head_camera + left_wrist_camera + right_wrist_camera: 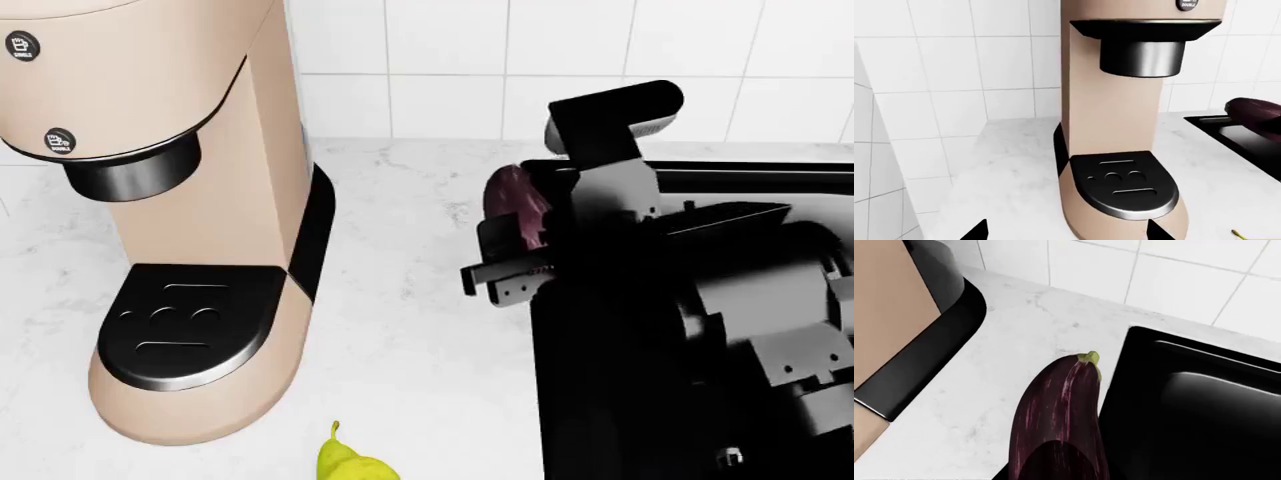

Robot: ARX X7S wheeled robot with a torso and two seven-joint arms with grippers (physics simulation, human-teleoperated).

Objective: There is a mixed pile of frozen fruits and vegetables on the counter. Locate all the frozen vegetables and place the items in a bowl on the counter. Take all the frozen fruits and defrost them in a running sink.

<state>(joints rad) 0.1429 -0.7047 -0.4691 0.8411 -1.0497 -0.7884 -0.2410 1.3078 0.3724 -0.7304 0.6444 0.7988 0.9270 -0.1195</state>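
The eggplant (1057,420) sits clamped in the right gripper (514,262), its green stem end pointing away from the claw, held over the counter (414,330) just beside the rim of the sink (1187,405). The step in hand seems to be carrying this vegetable to the bowl, which no view shows; the next move likely calls for swinging the claw away from the sink and finding that bowl. The left gripper (1066,232) shows only two dark fingertips set wide apart with nothing between them, facing a coffee machine (1127,125). Counted: one eggplant, one pear (350,462) nearer the robot than the claw, one coffee machine, one sink.
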